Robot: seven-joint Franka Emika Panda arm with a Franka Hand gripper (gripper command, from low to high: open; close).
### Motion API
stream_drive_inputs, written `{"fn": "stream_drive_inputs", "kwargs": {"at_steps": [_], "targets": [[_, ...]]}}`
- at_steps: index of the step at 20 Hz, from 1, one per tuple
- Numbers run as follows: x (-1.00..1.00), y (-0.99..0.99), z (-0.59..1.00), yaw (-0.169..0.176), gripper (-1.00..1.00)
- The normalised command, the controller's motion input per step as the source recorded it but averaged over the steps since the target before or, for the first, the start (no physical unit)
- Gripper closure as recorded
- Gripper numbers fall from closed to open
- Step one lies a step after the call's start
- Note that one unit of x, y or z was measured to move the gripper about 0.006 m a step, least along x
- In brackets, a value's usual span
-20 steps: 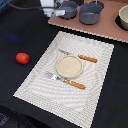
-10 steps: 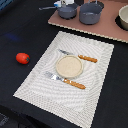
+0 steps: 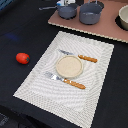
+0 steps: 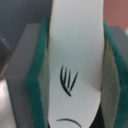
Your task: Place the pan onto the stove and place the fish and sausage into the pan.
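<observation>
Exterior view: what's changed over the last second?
Only the gripper moved, sideways. The gripper stays shut on the small white fish above the dark blue-grey saucepan on the pinkish stove board. The red sausage, grey pot and beige plate lie as before.

Gripper point(image 3: 66, 2) moved sideways — nearly out above pan point(image 3: 66, 10).

I see a black surface point(image 3: 20, 30) across the exterior view. The stove point(image 3: 107, 30) at upper right is pinkish-brown, carrying a dark blue-grey pan point(image 3: 67, 10) and a grey pot point(image 3: 90, 13). The placemat point(image 3: 40, 87) is pale with fine stripes, the plate point(image 3: 69, 66) beige, the cutlery point(image 3: 74, 83) orange-handled. At left sits a red-orange sausage point(image 3: 22, 58). In the wrist view, the fish point(image 4: 75, 50) is white with black markings, between green pads point(image 4: 35, 75).
</observation>
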Motion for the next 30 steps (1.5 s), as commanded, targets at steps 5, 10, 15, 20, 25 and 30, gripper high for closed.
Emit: {"fn": "stream_drive_inputs", "kwargs": {"at_steps": [5,10,15,20,25,30], "targets": [[0.11,0.53,-0.12,0.017,1.00],[0.12,0.46,-0.04,0.006,-1.00],[0.08,0.20,0.38,-0.002,-1.00],[0.06,-0.05,0.66,-0.019,-1.00],[0.16,-0.71,0.73,-0.070,-1.00],[0.14,-0.89,0.44,-0.018,-1.00]]}}
